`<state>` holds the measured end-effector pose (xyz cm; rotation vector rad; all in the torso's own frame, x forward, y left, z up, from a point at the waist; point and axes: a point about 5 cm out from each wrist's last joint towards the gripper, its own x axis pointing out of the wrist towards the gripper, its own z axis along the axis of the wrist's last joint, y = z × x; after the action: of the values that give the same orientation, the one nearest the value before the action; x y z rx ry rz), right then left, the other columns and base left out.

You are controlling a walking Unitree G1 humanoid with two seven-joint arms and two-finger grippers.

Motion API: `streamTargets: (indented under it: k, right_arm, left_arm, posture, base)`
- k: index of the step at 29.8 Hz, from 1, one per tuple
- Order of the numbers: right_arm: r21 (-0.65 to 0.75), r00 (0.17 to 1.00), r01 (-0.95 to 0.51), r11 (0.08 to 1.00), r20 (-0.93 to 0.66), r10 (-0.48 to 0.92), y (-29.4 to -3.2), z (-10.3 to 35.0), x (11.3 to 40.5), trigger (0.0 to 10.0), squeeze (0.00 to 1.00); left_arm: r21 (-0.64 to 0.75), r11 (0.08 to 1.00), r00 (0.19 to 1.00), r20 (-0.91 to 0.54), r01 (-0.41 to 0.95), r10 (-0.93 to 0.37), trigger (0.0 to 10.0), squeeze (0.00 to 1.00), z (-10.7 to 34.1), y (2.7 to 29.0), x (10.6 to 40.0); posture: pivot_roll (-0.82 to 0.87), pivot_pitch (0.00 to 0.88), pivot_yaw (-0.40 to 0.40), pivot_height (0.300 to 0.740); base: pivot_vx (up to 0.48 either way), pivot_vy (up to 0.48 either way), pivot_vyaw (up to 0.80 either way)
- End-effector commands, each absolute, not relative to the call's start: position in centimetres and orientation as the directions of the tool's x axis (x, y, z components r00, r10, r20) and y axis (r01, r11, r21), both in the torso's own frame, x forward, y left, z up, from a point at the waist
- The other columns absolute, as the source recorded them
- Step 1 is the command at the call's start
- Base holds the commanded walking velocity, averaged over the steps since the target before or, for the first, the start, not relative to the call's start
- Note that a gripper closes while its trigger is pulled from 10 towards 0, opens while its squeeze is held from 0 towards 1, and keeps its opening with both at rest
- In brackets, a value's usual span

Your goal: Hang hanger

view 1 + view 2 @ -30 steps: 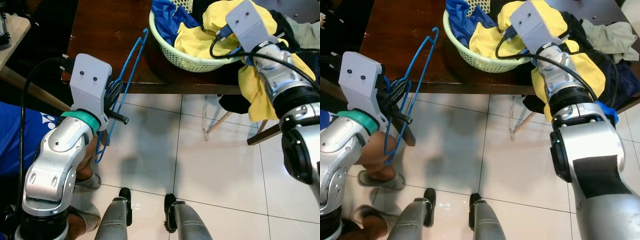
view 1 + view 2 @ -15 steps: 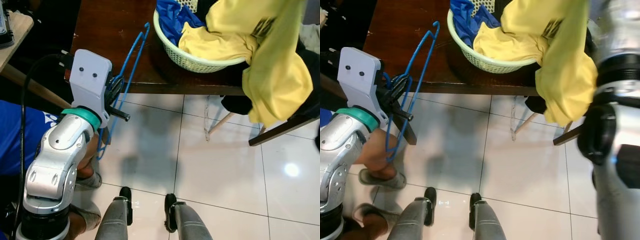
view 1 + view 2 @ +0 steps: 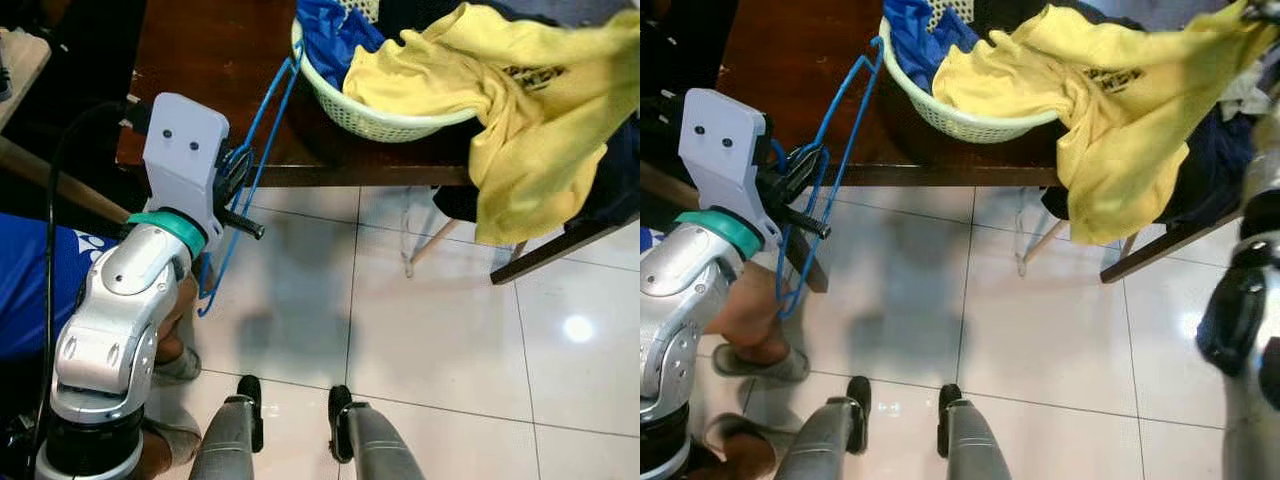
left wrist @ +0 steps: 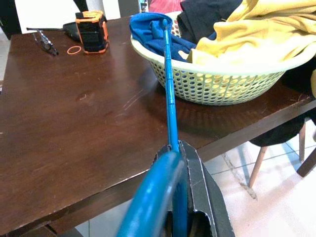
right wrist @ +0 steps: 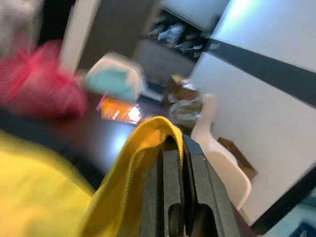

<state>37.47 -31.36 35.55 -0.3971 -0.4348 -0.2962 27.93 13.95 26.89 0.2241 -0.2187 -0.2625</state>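
Nearest, the left gripper (image 3: 800, 195) is clamped on a blue wire hanger (image 3: 830, 150), held at the edge of the dark wooden table (image 3: 215, 60), one end reaching up beside the pale green laundry basket (image 3: 385, 115). Farther off, the right gripper (image 5: 177, 163) pinches a yellow shirt (image 3: 520, 110) pulled out of the basket
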Motion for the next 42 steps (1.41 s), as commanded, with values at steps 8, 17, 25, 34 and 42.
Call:
streamTargets:
  k: [8,17,25,34,42]
  right_arm:
    - [-0.613,0.993,0.059,0.788,0.115,0.015,-27.0,28.5,40.0,10.0,0.00]
    - [-0.739,0.998,0.066,0.671,0.036,-0.059,-29.2,30.7,39.6,10.0,1.00]
    - [-0.515,0.998,-0.017,0.857,0.038,0.042,-29.8,32.0,39.1,10.0,0.00]
    - [0.161,0.826,-0.468,0.869,0.428,0.365,-27.1,31.1,38.0,10.0,0.00]
    - [0.292,0.811,-0.391,0.873,0.558,0.177,-25.4,30.2,37.5,10.0,0.00]
  left_arm:
    - [0.247,0.939,0.941,0.179,0.238,-0.286,10.0,0.00,26.6,13.8,27.9]
    - [0.242,0.941,0.942,0.180,0.235,-0.282,10.0,0.00,26.5,13.8,27.7]
    - [0.242,0.941,0.942,0.177,0.237,-0.284,10.0,0.00,26.5,13.8,27.6]
    - [0.239,0.938,0.941,0.167,0.250,-0.293,10.0,0.00,26.3,13.8,27.7]
    - [0.239,0.942,0.941,0.185,0.236,-0.283,10.0,0.00,26.8,14.2,27.8]
  posture:
    - [0.05,0.203,-0.036,0.740]
    - [0.04,0.221,-0.041,0.740]
    - [0.04,0.227,-0.043,0.740]
    - [0.05,0.229,-0.026,0.740]
    - [0.06,0.221,-0.020,0.740]
  base:
    - [0.000,0.000,0.00]
    - [0.000,0.000,0.00]
    - [0.000,0.000,0.00]
    - [0.000,0.000,0.00]
    - [0.000,0.000,0.00]
